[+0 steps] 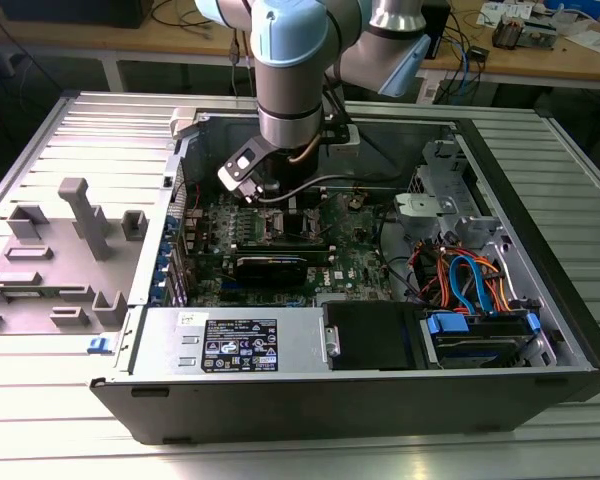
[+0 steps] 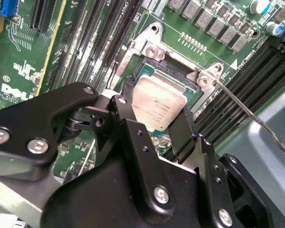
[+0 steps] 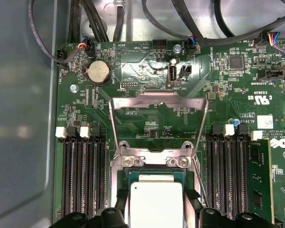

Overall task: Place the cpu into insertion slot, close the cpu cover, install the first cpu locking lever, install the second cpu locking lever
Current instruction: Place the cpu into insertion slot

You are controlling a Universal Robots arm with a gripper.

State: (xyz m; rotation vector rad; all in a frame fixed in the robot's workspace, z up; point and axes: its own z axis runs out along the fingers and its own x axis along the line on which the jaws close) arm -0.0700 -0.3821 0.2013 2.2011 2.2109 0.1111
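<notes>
A ribbed, silvery metal desk [image 1: 540, 440] carries a black computer case [image 1: 330, 405], lying on its side with the open face up. Just beside it, on the exterior view's left, rests a flat grey plastic fixture [image 1: 60, 262] with upright blocks.

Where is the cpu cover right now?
In the first wrist view the cpu cover is swung open over the green motherboard, hinged at the rim of the insertion slot beside the cpu.
</notes>
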